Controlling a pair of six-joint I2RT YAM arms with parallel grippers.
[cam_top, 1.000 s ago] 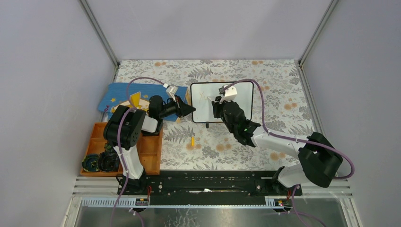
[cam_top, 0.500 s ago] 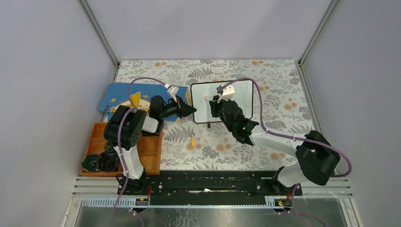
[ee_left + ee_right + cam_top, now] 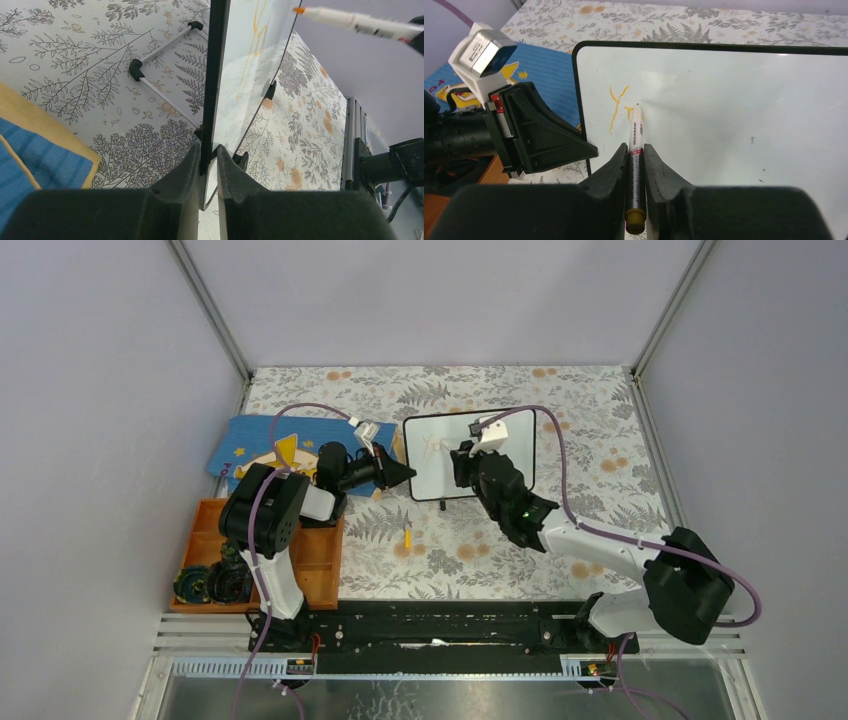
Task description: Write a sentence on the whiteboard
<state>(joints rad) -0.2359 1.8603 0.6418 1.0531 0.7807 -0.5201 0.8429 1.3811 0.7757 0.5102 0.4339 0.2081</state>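
The whiteboard (image 3: 518,462) stands tilted on the floral table, its left edge pinched by my left gripper (image 3: 404,473), which is shut on the black frame (image 3: 215,75). My right gripper (image 3: 636,146) is shut on an orange marker (image 3: 635,129). The marker's tip is just off the board (image 3: 734,100) near its upper left. The sentence (image 3: 616,107) there is an orange "Y" and a small stroke beside it. From the left wrist the marker (image 3: 360,22) points at the board face (image 3: 245,60). From above, the right gripper (image 3: 462,454) hides the board's middle.
A blue star-patterned cloth (image 3: 255,445) lies left of the board, under the left arm. An orange tray (image 3: 312,558) with dark parts (image 3: 213,583) sits at the near left. A small orange cap (image 3: 407,537) lies in front of the board. The board's foot (image 3: 135,67) rests on the table.
The right wrist has shifted slightly over the board's upper left with the marker, and the arm's elbow has swung a little right. The left gripper keeps its hold on the board's edge.
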